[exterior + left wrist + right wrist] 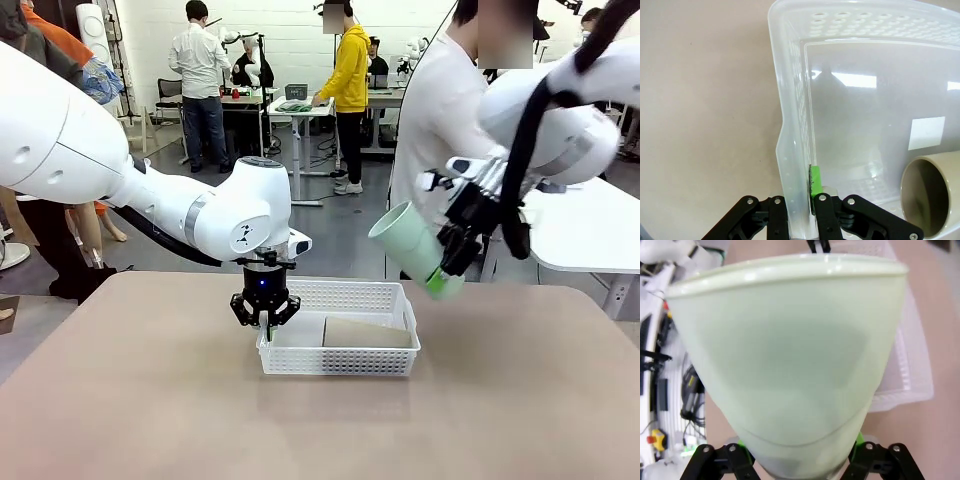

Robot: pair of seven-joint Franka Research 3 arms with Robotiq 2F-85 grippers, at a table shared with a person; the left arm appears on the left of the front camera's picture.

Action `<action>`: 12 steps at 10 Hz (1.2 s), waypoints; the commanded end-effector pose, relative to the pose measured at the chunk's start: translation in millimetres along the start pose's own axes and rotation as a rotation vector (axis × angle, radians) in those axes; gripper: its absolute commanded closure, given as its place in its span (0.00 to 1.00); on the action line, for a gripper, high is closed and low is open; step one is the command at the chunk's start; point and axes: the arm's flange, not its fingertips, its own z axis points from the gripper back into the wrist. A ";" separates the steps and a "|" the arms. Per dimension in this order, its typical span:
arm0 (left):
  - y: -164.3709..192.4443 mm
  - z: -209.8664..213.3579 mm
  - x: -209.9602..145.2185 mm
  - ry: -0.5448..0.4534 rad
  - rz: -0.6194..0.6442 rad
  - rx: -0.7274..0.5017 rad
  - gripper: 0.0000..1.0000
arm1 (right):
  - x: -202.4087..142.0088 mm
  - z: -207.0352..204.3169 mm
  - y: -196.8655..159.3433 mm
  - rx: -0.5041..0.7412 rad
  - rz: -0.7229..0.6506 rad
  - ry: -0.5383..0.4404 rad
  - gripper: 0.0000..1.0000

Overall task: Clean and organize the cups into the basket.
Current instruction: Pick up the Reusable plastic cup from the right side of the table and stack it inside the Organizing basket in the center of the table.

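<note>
Bare tan worktop (320,430) runs across the near edge, with the task about midway by my judgement. At the left, the left pincer (265,318) (801,202) points straight down and is closed tight on the left short wall of the shallow white plastic lattice-sided basket (340,362) (790,100) (912,380). One finger sits outside that wall and the green pad (815,181) sits inside, so it seems to be steadying the basket rather than lifting it. In the basket's right half one tan-brown matte tumbler (366,333) (927,200) lies on its side on the floor, so that one looks done.

Further right, above and just beside the basket's far right corner, the pale mint-green matte tumbler (408,243) (790,365) hangs in the air, tilted. Its mouth is up and to the left, and its base is down in the right pincer (447,272) (800,452). That pincer stands part open around the tumbler's narrow lower end, with the pads pressed on either side. What seems left is bringing this tumbler over the basket's free left half and setting it in
</note>
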 end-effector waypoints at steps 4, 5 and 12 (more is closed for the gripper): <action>0.6 -2.1 -1.1 0.001 -0.006 0.005 1.00 | 48.8 -53.7 -26.6 -0.019 0.031 0.239 0.22; 0.6 -2.1 -1.1 0.001 -0.006 0.005 1.00 | 50.3 -67.5 -33.1 -0.050 0.027 0.284 0.22; 0.6 -2.1 -1.1 0.001 -0.006 0.005 1.00 | 49.5 -81.3 -33.8 -0.051 0.052 0.253 0.22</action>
